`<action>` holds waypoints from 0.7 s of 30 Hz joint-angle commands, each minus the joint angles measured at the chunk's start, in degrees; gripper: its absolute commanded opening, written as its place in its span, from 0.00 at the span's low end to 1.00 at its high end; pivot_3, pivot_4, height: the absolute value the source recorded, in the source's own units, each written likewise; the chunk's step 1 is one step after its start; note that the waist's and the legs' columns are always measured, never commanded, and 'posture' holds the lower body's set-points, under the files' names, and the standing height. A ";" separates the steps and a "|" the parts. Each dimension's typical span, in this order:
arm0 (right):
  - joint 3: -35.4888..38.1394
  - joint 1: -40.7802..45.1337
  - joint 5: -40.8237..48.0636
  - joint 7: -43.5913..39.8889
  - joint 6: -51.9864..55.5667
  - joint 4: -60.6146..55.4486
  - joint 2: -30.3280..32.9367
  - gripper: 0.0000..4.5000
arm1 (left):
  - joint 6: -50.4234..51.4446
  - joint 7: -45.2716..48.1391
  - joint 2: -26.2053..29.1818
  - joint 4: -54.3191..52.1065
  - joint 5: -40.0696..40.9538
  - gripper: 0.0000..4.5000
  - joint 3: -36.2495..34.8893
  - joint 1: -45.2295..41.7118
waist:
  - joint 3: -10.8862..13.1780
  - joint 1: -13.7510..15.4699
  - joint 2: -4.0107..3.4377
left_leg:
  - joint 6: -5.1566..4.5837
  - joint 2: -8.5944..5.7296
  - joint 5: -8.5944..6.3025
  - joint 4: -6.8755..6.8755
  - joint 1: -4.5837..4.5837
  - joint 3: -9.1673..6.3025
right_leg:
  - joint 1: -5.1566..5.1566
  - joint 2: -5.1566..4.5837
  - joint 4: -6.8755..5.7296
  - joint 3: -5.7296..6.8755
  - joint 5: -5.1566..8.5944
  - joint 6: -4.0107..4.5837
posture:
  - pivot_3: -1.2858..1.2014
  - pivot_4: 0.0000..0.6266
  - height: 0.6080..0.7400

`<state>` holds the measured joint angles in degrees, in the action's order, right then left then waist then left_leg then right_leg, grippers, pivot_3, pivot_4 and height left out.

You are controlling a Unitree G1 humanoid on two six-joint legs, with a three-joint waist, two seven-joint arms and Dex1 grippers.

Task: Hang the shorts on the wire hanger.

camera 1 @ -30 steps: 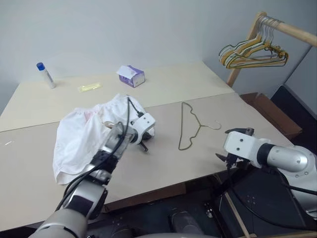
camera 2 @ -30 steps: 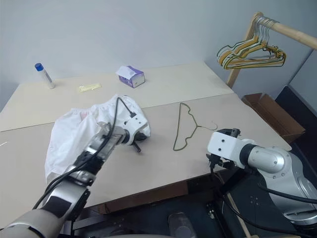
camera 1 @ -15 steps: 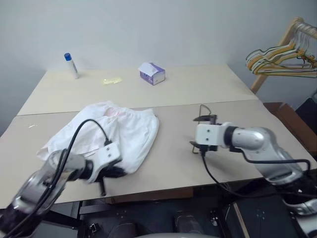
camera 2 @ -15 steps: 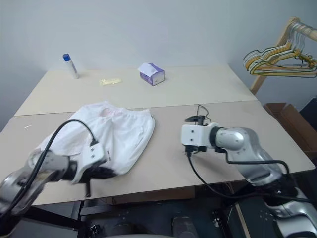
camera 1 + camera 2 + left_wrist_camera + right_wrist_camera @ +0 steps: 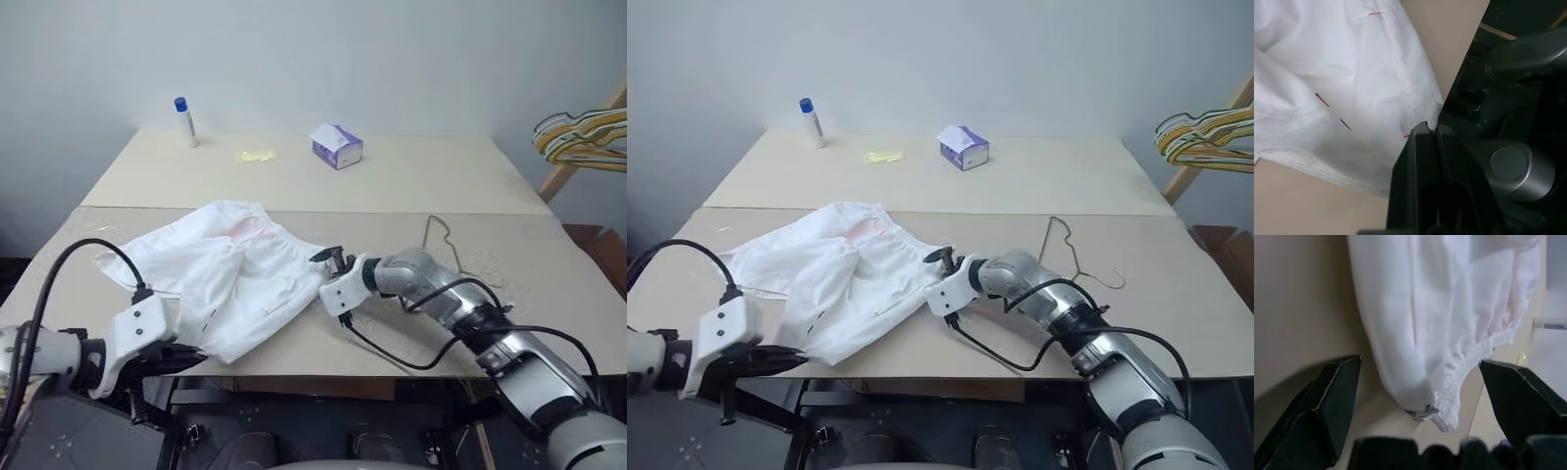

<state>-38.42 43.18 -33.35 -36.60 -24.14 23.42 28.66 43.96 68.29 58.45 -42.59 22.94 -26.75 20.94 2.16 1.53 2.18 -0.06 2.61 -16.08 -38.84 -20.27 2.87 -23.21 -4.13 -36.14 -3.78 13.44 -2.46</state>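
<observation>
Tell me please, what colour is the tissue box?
Purple and white, best in the left eye view.

Left end effector low at the near left, its fingers pressed together; right arm reaches across, right end effector spread wide.

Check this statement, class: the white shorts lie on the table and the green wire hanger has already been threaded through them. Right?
Not right. The left eye view shows the wire hanger lying bare on the table, apart from the white shorts. The shorts do lie on the table.
</observation>
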 commanded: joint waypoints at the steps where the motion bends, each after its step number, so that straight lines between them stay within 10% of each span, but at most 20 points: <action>1: -0.38 4.72 -4.66 6.10 -5.10 6.53 -1.30 1.00 | -0.21 0.42 0.57 -2.23 1.58 0.00 -4.35 1.12 | 0.00 0.12 0.00 | 0.00 0.01 0.00 0.00 0.01 0.00 | -0.01 0.01 -0.01 0.00 0.01 0.02 | 0.61 0.00 1.00; 6: -1.08 7.69 -7.11 9.50 -8.12 13.47 -4.02 0.91 | -0.26 0.74 0.40 -3.54 3.46 0.00 -6.79 2.82 | 0.00 0.30 0.00 | 0.01 0.11 0.01 0.04 0.04 -0.03 | -0.01 0.14 -0.06 0.00 0.01 0.14 | 0.62 0.00 1.00; 17: -1.60 12.40 -13.30 16.91 -5.80 25.06 -7.81 0.06 | -6.35 -2.41 0.87 2.62 -1.40 0.00 0.26 3.29 | 0.04 0.67 -0.08 | 0.05 0.22 0.03 0.09 0.11 -0.07 | -0.04 0.31 -0.15 0.02 0.12 0.44 | 0.61 0.00 1.00; 21: -0.51 14.88 -14.35 21.06 0.08 30.15 -8.91 0.00 | -7.20 -7.64 1.25 7.32 -5.81 0.00 9.24 -3.50 | 0.05 0.91 -0.09 | 0.11 0.24 0.06 0.11 0.07 -0.09 | -0.12 0.36 -0.25 0.01 0.07 0.40 | 0.61 0.00 1.00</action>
<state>-41.19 55.52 -47.18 -18.11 -27.78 51.80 19.18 37.42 63.22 58.85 -36.84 19.61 -20.28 19.82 2.21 2.44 2.09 0.08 2.84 -16.01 -38.73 -20.19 2.76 -23.32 -3.77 -36.41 -3.76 13.44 -2.17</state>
